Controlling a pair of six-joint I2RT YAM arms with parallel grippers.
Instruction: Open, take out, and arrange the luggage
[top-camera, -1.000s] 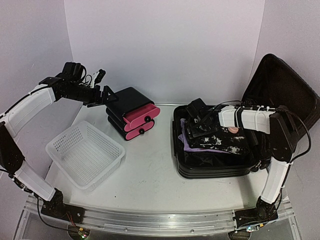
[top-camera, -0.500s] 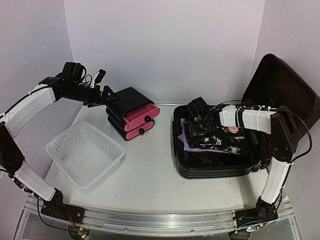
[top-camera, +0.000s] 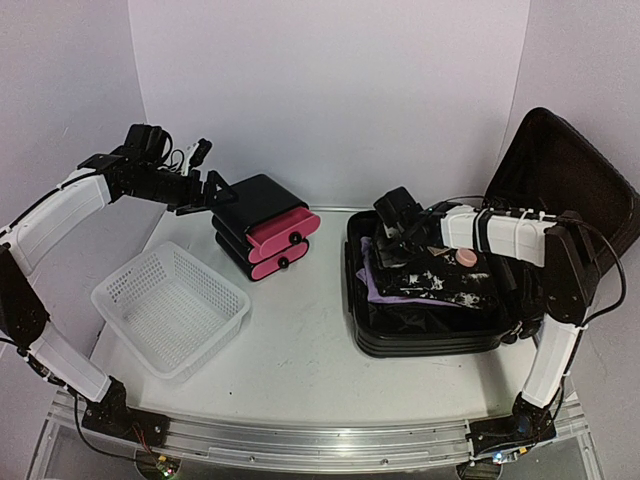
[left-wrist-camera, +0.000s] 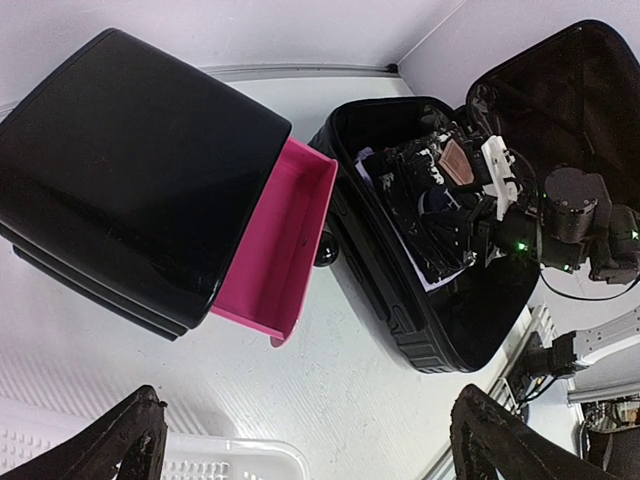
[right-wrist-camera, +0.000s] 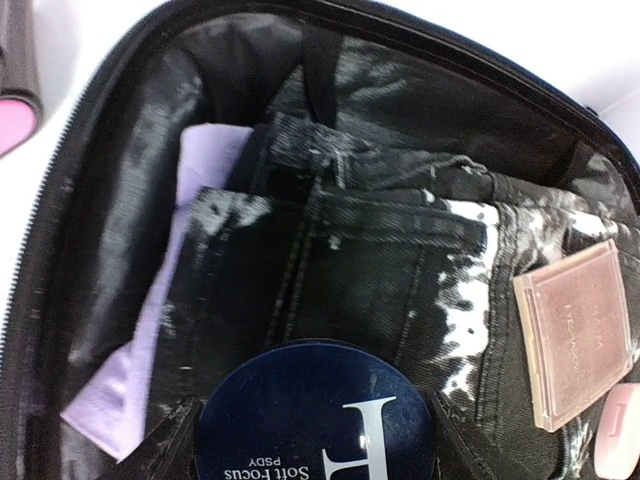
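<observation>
Lettering turns up only in the right wrist view, down inside the luggage (right-wrist-camera: 120, 180). On the lid of the dark blue round compact (right-wrist-camera: 315, 415) there's a big pale serif "F", and beside it small pale print reading "Soft Focus", with a shorter line by it that looks like "PSDY", though that one is not certain. Over on the rose-brown rectangular case (right-wrist-camera: 575, 335), a faint line of embossed letters runs along the lid, too pale to spell out. At the corner, the pink item (right-wrist-camera: 620, 440) carries a single white mark shaped like a "J". The top and left wrist views give nothing legible at all.
</observation>
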